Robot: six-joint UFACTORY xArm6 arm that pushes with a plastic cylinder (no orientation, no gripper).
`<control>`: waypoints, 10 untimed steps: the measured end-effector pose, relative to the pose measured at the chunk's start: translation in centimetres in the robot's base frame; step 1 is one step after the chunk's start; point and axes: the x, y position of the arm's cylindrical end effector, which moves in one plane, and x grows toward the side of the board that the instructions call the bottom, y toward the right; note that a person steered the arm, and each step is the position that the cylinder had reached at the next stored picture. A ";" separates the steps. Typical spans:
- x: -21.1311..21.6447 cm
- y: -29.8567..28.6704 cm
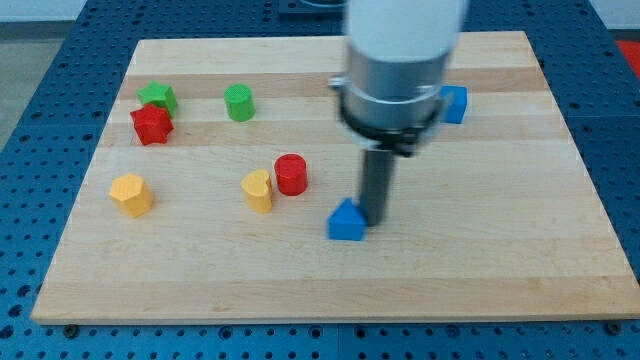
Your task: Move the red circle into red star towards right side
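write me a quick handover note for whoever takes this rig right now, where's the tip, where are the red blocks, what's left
My tip is down on the board, just right of the blue block, close to it or touching.
The red circle sits mid-board beside a yellow block.
The red star is far off at the view's left, under the green star.
Done: nothing shows yet; circle and star are well apart.
Left: bring the tip to the circle and push it to the star.
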 end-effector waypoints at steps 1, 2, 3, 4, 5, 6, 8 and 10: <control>-6.9 -15.1; -9.5 -20.4; -6.8 -18.0; -5.5 -11.9; -5.8 -8.1; -6.9 -5.8; -7.7 -9.8; -8.3 -13.3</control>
